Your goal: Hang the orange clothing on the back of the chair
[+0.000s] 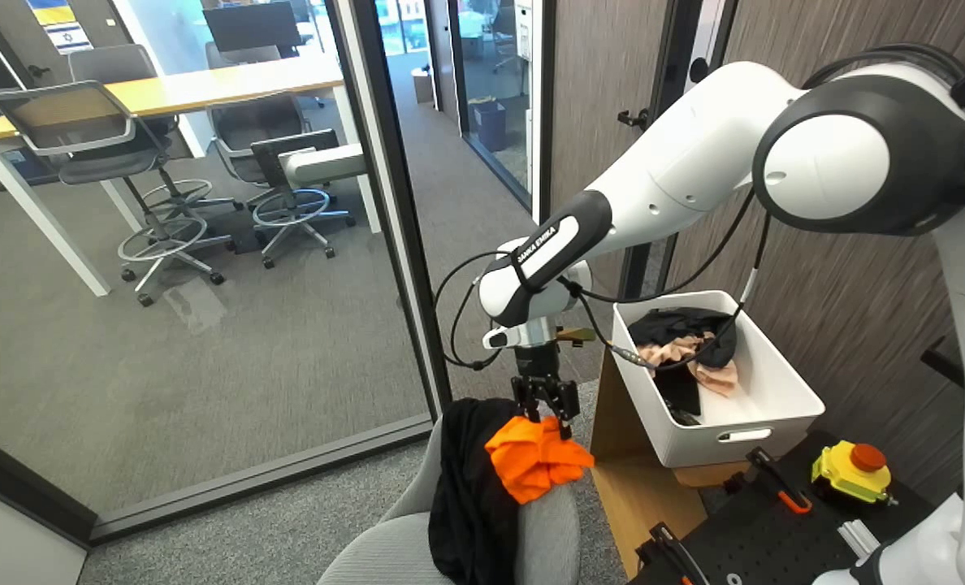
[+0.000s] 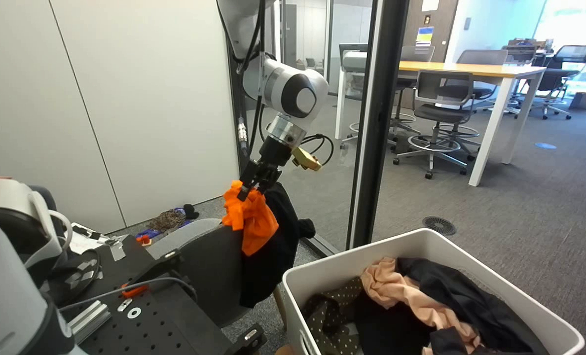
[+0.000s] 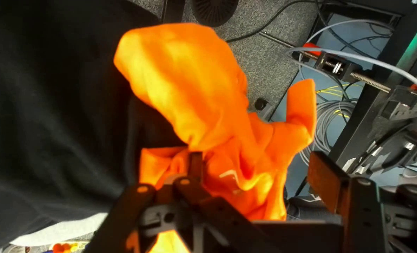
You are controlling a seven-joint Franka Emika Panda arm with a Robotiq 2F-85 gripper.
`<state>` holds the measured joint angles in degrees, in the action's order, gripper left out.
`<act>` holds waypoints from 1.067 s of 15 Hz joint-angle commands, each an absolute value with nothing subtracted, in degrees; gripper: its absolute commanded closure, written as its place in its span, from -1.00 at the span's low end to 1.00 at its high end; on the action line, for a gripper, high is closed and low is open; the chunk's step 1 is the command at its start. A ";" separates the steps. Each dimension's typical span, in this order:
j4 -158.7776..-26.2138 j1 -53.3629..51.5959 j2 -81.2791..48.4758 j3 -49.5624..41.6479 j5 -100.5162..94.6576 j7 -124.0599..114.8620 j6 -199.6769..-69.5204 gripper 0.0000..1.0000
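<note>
The orange clothing [image 1: 535,463] lies bunched over the top of the grey chair's back [image 1: 553,532], partly on a black garment [image 1: 470,504] that is draped there. In an exterior view the orange clothing [image 2: 258,224] hangs down the rear side of the chair back [image 2: 214,271]. My gripper [image 1: 549,426] points down at the top of the cloth; it also shows in an exterior view [image 2: 252,192]. In the wrist view the jaws [image 3: 259,172] stand wide apart, with loose orange folds [image 3: 194,84] between and beyond them. One finger touches or sinks into the cloth; the other is clear of it.
A white bin [image 1: 698,445] with black, peach and dotted clothes stands beside the chair. A black perforated table [image 2: 160,320] with clamps, a cable and a yellow emergency-stop box [image 1: 852,471] is close by. A glass wall frame [image 2: 372,148] stands behind the chair.
</note>
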<state>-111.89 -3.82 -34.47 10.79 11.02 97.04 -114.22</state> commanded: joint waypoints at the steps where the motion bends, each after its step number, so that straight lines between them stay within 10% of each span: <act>1: -110.25 -5.25 -34.48 9.98 6.50 90.47 -112.65 -1.00; 16: -119.13 -2.20 -15.52 3.22 -8.22 54.29 -105.68 -1.00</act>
